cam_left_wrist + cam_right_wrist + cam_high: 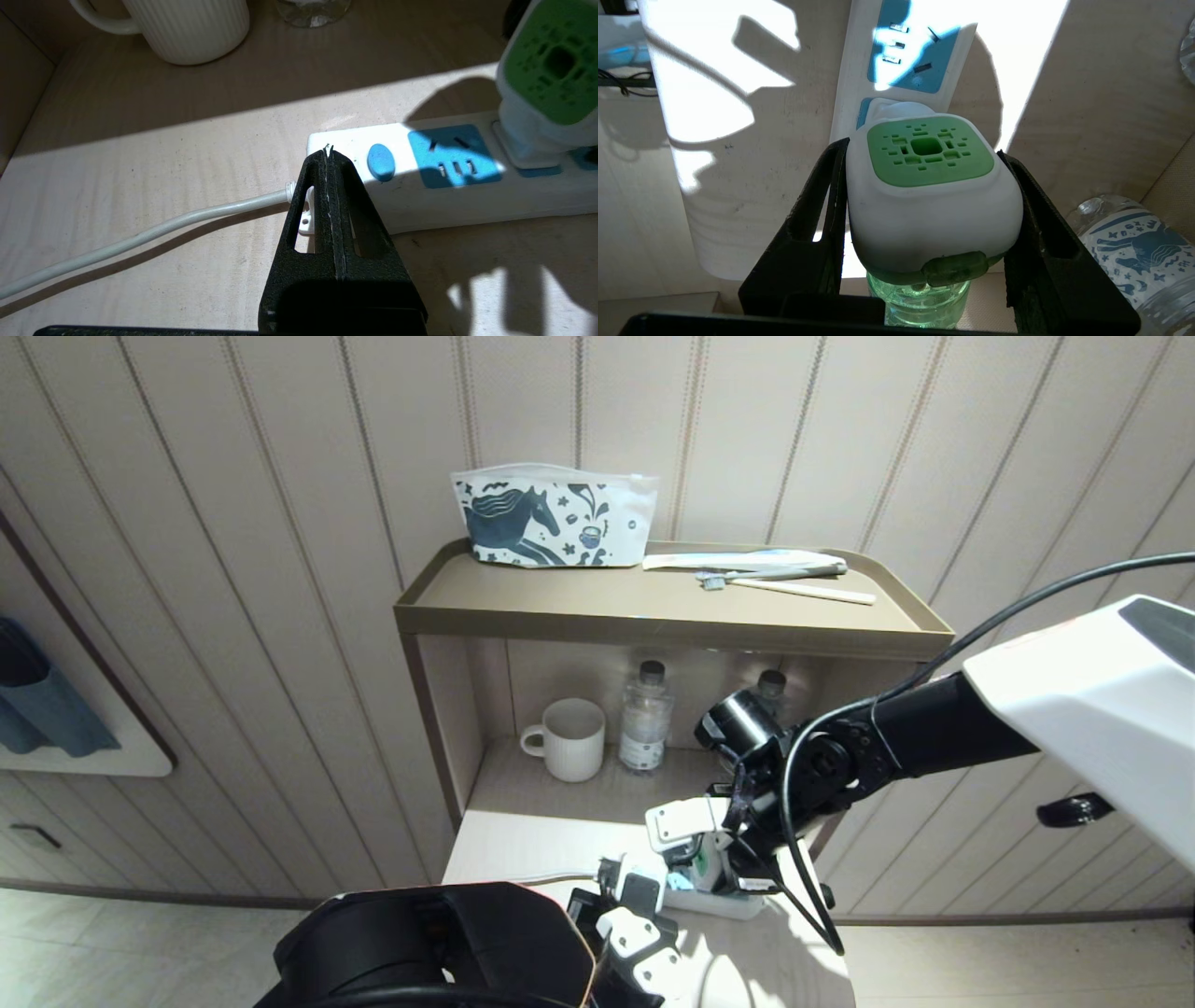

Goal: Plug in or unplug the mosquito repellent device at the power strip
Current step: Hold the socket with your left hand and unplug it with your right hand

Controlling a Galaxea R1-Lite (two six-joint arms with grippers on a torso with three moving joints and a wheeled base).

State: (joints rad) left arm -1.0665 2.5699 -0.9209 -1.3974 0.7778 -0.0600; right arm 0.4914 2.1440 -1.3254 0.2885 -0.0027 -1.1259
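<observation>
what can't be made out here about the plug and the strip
- Mosquito repellent device prongs: hidden under its own head in both wrist views, so how deep they sit is unclear.
- Power strip far end: cut off by the left wrist view's edge.
- Strip in head view: mostly covered by both grippers.

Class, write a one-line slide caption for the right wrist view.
Right pincer grips the mosquito repellent device plugged into the power strip.
</observation>
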